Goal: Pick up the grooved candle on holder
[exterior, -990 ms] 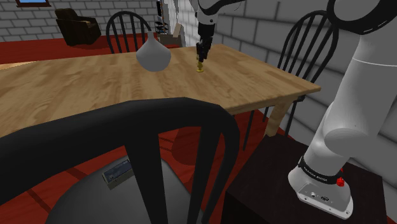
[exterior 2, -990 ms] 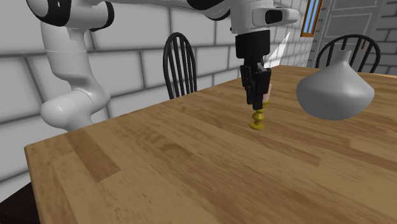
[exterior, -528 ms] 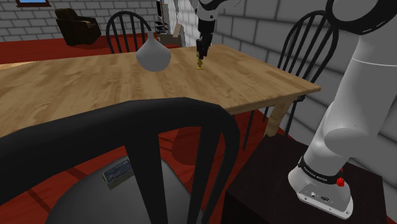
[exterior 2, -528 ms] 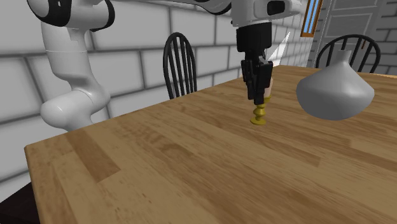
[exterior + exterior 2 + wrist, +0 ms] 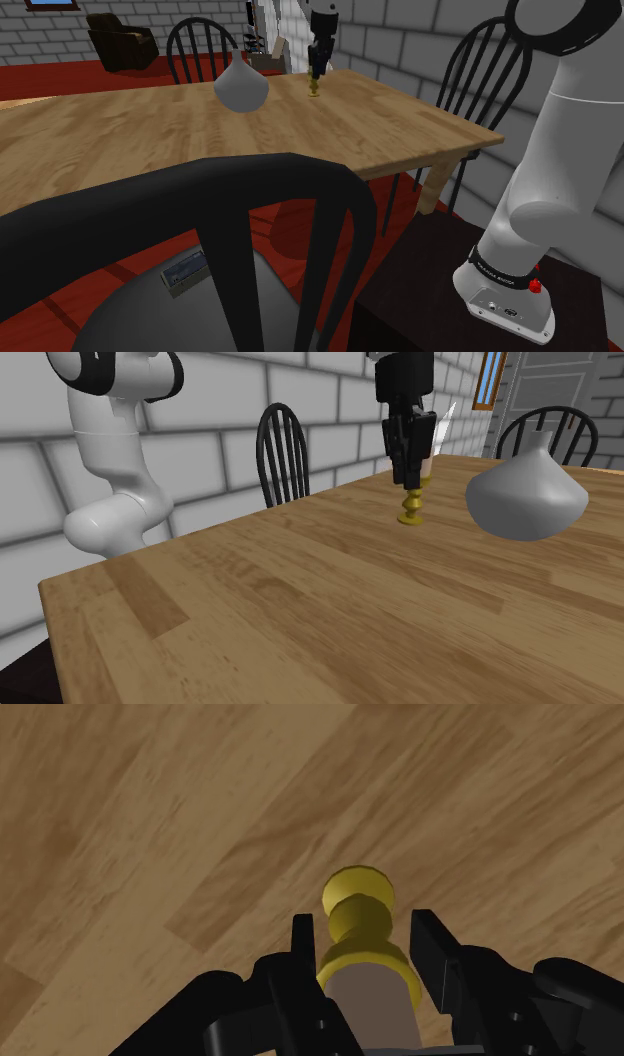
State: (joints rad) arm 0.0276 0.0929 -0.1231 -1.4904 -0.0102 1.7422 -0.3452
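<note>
The candle on its holder is a pale beige stick on a turned golden base. My black gripper is shut on the candle's stem and holds it upright, clear above the wooden table. In the wrist view the two fingers clasp the candle from either side, and the golden base sticks out past the fingertips over the wood. In the shoulder view the gripper and the candle holder hang over the table's far side, to the right of the grey vase.
A grey, wide-bellied vase stands on the table close beside the candle. Black spindle-back chairs stand around the table; another chair's back fills the shoulder view's foreground. A grey brick wall runs behind.
The gripper has risen with the candle in it: the golden base, which stood on the table a second ago, now hangs above the wood. The vase has not moved.
</note>
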